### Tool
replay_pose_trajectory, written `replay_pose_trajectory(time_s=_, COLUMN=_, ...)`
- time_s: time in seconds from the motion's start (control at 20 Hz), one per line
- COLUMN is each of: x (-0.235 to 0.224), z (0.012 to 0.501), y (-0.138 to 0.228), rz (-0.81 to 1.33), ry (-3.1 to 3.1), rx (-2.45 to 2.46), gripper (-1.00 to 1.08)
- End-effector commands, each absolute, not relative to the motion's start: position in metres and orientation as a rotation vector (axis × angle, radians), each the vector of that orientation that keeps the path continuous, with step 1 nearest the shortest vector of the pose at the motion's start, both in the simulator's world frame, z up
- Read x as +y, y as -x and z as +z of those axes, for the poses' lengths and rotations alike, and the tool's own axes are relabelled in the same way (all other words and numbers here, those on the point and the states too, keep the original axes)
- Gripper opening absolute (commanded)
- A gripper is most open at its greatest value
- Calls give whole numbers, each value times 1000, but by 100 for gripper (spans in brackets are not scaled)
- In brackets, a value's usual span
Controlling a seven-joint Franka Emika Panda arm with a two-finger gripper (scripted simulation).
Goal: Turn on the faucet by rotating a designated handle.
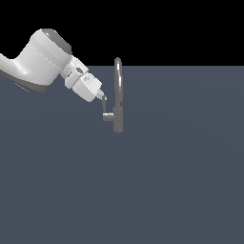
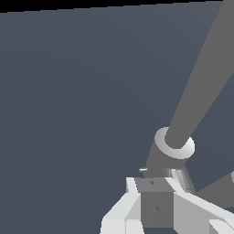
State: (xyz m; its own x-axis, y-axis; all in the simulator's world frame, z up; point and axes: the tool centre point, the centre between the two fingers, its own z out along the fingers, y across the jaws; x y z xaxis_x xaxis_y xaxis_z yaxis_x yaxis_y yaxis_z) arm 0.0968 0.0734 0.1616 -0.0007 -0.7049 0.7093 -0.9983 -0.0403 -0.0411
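Observation:
The grey faucet [image 1: 117, 90] stands upright with its thin arched spout above a thicker base. Its short side lever [image 1: 107, 116] sticks out toward the exterior view's left. My gripper [image 1: 103, 98] reaches in from the exterior view's left, tilted down, and its tip hangs just above the lever's outer end. In the wrist view the fingers [image 2: 119, 215] sit close against the lever [image 2: 155, 165], which runs to the ringed top of the base [image 2: 176, 147]. The spout [image 2: 201, 77] rises beyond. No gap shows between the fingers, and nothing is held between them.
The faucet stands on a flat dark blue-grey surface [image 1: 181, 181]. The arm's large white links [image 1: 43, 59] fill the upper part of the exterior view's left.

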Motion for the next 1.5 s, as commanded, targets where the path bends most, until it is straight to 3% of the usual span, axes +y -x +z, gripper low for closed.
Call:
replay_pose_trajectory(time_s=0.0, x=72, z=158, y=-97, rz=786, ry=-1792, rx=-1760, gripper=-100)
replay_pose_trajectory(time_s=1.45, x=71, z=162, y=-40, rz=792, ry=-1799, rx=-1758, gripper=-100)
